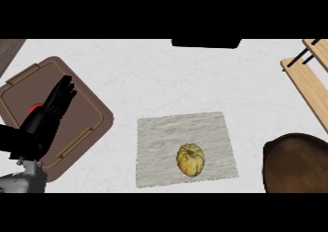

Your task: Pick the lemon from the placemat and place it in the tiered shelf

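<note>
On the grey placemat [183,149] near the counter's middle lies the yellow lemon [190,160], untouched. Far to its left, the left hand [43,122] rests over a brown tray [93,111], fingers straight, holding nothing. At the right edge stands the wooden tiered shelf [317,86].

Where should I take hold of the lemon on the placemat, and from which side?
Grip the lemon across its narrower middle, coming from above. It lies flat on the placemat, long axis running roughly toward and away from the robot, so fingers and thumb can probably close on its left and right flanks. Nothing crowds it on the mat.
</note>
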Tool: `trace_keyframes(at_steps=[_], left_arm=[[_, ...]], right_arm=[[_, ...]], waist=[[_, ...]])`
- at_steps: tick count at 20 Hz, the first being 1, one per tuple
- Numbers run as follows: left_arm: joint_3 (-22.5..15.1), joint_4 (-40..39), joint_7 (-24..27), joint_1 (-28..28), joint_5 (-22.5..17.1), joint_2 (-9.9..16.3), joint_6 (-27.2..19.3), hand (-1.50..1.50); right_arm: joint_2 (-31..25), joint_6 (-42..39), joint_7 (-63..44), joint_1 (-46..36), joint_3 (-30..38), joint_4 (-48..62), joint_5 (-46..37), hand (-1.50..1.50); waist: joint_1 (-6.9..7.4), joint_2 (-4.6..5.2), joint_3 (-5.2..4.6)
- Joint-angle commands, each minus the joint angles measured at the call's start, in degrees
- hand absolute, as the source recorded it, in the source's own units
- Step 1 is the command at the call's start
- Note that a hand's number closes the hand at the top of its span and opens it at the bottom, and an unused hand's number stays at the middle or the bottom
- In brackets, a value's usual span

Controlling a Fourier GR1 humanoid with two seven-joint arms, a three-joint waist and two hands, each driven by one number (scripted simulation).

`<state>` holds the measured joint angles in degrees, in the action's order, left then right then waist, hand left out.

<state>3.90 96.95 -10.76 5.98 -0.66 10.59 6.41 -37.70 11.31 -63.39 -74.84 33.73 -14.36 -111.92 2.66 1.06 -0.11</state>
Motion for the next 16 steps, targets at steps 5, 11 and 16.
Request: trace_keyframes(at_steps=[5,11,16], left_arm=[[0.57,-0.98,-0.78,0.42,-0.09,0.31,-0.06,0.0],[-0.36,0.59,-0.68,-0.24,0.4,-0.67,-0.55,0.0],[-0.86,0.46,-0.99,0.97,1.3,-0.88,-1.08,0.0]], right_arm=[[-1.02,-26.72,-5.78,-0.86,1.49,9.61,-0.24,-1.5],[-1.52,-23.74,-15.72,-5.26,-1.4,1.12,-3.64,-1.5],[0.21,-14.93,-16.09,-7.25,-2.63,-6.09,-5.3,-1.5]], waist=[[-0.81,-0.43,-0.06],[-0.88,-0.82,0.03],[-0.68,-0.61,0.09]])
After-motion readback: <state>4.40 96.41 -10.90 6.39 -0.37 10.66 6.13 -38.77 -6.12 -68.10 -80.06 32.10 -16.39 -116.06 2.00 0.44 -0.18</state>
